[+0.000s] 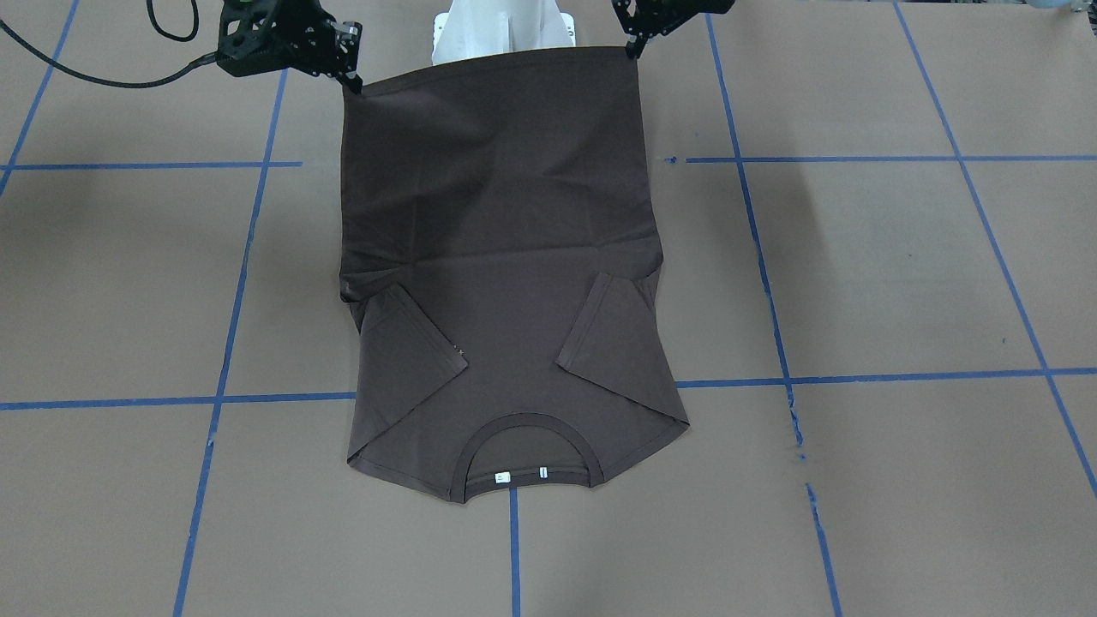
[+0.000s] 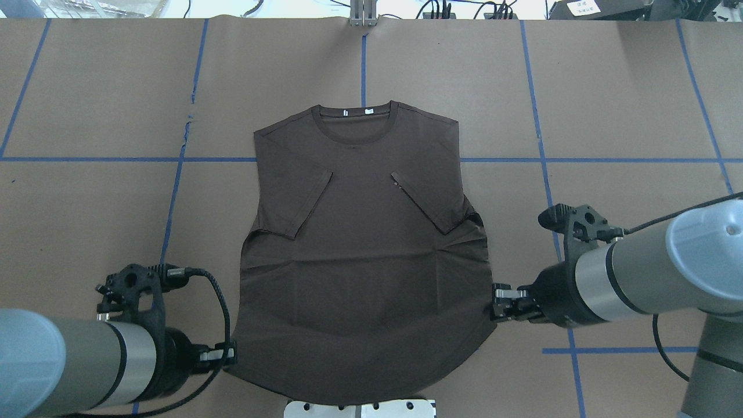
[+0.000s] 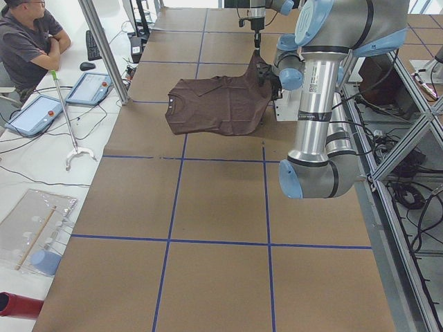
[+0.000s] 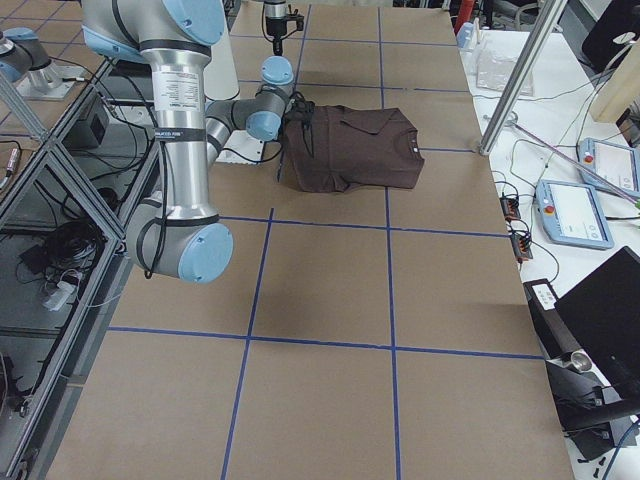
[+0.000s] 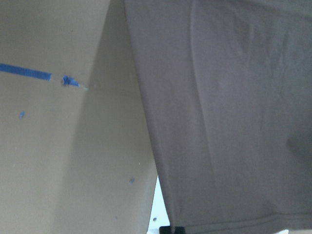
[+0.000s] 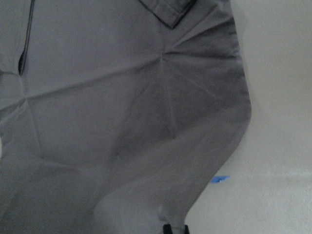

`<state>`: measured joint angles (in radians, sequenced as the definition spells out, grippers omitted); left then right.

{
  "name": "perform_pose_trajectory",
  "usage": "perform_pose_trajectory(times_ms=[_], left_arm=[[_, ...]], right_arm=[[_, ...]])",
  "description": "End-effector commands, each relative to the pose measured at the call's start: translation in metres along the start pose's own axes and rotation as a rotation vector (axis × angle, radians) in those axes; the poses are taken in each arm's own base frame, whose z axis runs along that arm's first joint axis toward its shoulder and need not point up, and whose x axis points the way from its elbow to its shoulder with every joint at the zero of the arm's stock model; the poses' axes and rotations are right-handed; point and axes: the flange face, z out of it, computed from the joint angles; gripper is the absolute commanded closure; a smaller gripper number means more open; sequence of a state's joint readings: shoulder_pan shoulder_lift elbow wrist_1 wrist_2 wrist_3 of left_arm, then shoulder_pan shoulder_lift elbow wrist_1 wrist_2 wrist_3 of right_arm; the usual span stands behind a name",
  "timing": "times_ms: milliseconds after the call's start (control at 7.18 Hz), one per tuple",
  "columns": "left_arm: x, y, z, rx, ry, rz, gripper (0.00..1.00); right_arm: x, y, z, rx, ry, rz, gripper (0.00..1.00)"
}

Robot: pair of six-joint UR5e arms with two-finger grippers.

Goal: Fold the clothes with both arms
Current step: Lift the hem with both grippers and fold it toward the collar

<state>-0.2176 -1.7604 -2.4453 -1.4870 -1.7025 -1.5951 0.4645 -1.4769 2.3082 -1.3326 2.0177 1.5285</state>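
Observation:
The dark brown T-shirt (image 2: 360, 249) lies front up on the brown table, collar (image 2: 354, 119) with its white tags at the far side, both sleeves folded inward over the chest. My left gripper (image 2: 230, 353) is shut on the near left hem corner, and my right gripper (image 2: 493, 302) is shut on the near right hem corner. In the front-facing view the hem edge (image 1: 497, 64) is raised and stretched between the left gripper (image 1: 634, 44) and the right gripper (image 1: 351, 84). Both wrist views show shirt fabric (image 5: 234, 117) (image 6: 126, 122) hanging from the fingertips.
The white pedestal base (image 2: 360, 408) stands just behind the lifted hem. Blue tape lines (image 2: 174, 191) cross the brown table cover. A seated person (image 3: 28, 38) and control tablets (image 3: 90, 88) are beyond the far edge.

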Motion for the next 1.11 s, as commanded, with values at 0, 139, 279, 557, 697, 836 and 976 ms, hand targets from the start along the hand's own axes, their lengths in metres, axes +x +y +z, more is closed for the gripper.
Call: perform_pose_trajectory(times_ms=[0, 139, 279, 557, 697, 836, 976], left_arm=[[-0.006, -0.062, 0.011, 0.091, -0.05, 0.016, 1.0], [-0.003, -0.084, 0.02, 0.103, -0.066, 0.017, 1.0], [0.009, -0.11, 0.023, 0.138, -0.064, -0.007, 1.0], [0.022, -0.179, 0.038, 0.191, -0.107, -0.022, 1.0], [0.011, -0.209, 0.037, 0.219, -0.135, -0.023, 1.0], [0.007, -0.237, 0.034, 0.248, -0.154, -0.018, 1.0], [0.01, -0.266, 0.045, 0.27, -0.164, -0.037, 1.0]], right_arm=[[-0.008, -0.065, 0.004, 0.104, 0.003, 0.054, 1.0], [0.0, -0.088, 0.001, 0.141, 0.016, 0.087, 1.0], [0.006, -0.103, -0.007, 0.173, 0.019, 0.109, 1.0], [-0.001, -0.137, -0.009, 0.219, 0.018, 0.137, 1.0], [-0.021, -0.159, 0.006, 0.228, 0.02, 0.146, 1.0], [-0.037, -0.184, 0.013, 0.244, 0.024, 0.16, 1.0], [-0.036, -0.209, 0.01, 0.272, 0.034, 0.186, 1.0]])
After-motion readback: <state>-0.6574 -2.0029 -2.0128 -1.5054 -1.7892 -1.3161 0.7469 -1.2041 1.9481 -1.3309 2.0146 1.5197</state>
